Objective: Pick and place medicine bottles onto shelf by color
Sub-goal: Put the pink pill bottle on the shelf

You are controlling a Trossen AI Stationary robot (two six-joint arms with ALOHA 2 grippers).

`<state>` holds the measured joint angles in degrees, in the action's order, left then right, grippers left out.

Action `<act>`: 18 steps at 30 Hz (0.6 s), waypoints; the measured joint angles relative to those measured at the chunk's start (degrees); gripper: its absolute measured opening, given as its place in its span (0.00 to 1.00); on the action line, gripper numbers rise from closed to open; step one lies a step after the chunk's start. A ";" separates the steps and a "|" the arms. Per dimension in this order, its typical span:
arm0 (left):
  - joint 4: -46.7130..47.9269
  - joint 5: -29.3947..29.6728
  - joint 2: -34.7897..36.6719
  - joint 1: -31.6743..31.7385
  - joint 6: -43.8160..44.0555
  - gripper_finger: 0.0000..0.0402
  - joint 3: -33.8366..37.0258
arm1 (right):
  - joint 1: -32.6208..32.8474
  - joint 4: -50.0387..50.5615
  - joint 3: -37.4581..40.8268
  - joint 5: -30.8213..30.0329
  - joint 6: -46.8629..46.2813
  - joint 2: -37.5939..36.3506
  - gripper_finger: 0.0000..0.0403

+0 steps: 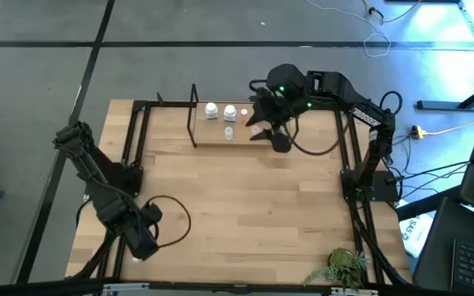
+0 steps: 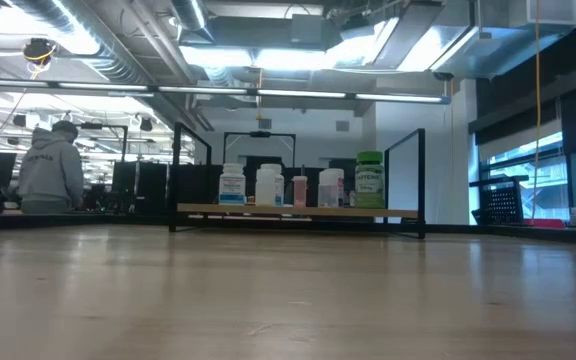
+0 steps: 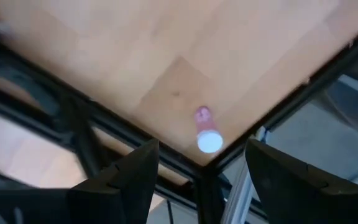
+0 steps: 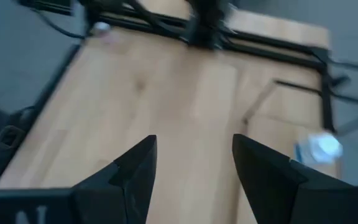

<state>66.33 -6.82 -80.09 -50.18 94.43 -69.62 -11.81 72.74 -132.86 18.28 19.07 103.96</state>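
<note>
Most of the medicine bottles (image 2: 299, 187) already stood in a row on the shelf (image 2: 298, 211) at the far side of the surface (image 1: 245, 205). One pink bottle (image 3: 206, 129) lay near the left gripper (image 3: 201, 171), jaws spread. The right gripper (image 4: 194, 165) hung over the shelf, jaws spread and empty.

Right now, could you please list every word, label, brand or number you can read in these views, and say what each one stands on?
No text can be read in any view.
Labels on the medicine bottles on the shelf: printed, but too small and blurred to read.
Green bottle: label blurred, unreadable.
Back of the person's grey hoodie: a faint mark, illegible.
Bottle lying on the table in the left wrist view: no readable label.
</note>
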 joint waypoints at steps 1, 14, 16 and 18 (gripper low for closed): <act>-2.08 -0.57 0.00 -0.36 0.19 0.58 1.30 | 0.14 -0.22 0.00 1.89 0.97 0.00 0.53; -17.38 -1.92 -0.02 -4.66 4.24 0.58 11.61 | 1.13 -1.44 0.00 6.88 3.12 0.00 0.53; -20.51 -1.90 0.00 -5.33 4.24 0.58 12.99 | 1.13 -1.43 0.00 6.86 3.11 0.00 0.53; -22.83 -1.92 -0.03 -5.89 4.24 0.58 14.43 | 1.13 -1.41 0.00 6.86 3.11 0.00 0.53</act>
<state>43.51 -8.73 -80.13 -56.07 98.67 -55.19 -10.68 71.33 -132.86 25.13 22.18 103.96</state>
